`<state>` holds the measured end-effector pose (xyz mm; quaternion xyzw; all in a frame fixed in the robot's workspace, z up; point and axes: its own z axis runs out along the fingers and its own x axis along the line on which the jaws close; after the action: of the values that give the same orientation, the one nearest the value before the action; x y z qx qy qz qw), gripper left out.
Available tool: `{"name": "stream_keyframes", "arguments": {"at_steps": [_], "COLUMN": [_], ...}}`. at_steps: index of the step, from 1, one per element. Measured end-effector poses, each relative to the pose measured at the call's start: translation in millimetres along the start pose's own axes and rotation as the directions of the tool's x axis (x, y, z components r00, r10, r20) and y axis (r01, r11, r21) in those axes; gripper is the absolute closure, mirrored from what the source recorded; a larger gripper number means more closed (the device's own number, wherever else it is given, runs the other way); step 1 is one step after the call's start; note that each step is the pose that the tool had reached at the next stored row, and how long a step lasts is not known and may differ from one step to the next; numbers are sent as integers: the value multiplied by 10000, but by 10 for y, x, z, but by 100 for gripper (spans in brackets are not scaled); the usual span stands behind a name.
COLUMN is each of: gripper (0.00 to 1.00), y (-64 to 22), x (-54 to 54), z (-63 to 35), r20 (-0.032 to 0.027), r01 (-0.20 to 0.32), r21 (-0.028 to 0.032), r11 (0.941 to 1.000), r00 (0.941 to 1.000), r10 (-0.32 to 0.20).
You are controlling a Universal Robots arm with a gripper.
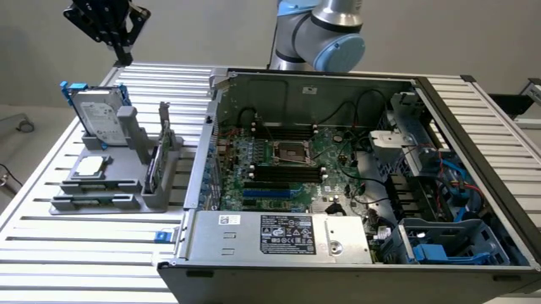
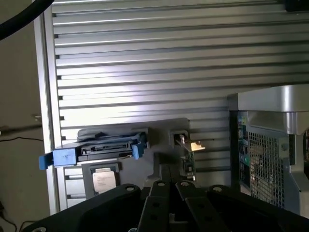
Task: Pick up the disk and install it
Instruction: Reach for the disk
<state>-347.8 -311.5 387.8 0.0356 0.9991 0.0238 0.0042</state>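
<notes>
Claw (image 1: 123,61) closed, empty — well clear of disk (image 1: 100,117).

An outside camera looked down at a slant across the slatted table (image 1: 85,266), near enough to see into the open computer case (image 1: 355,158). The wrist camera faced steeply down from well above. Both took in the grey stand (image 1: 118,183), the disk (image 1: 97,117) and at least a corner of the case.
</notes>
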Motion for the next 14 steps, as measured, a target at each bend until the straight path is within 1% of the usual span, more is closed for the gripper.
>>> {"name": "stream_keyframes", "arguments": {"at_steps": [3, 5, 7, 14], "gripper": [89, 89, 89, 89], "y": [43, 70, 88, 120], "x": [102, 173, 255, 538], "z": [2, 4, 5, 17], "r20": [-17, -44, -86, -264], "r01": [0, -2, -3, -9], "r21": [4, 12, 23, 65], "r11": [10000, 10000, 10000, 10000], "r00": [10000, 10000, 10000, 9996], "r10": [0, 2, 3, 11]}}
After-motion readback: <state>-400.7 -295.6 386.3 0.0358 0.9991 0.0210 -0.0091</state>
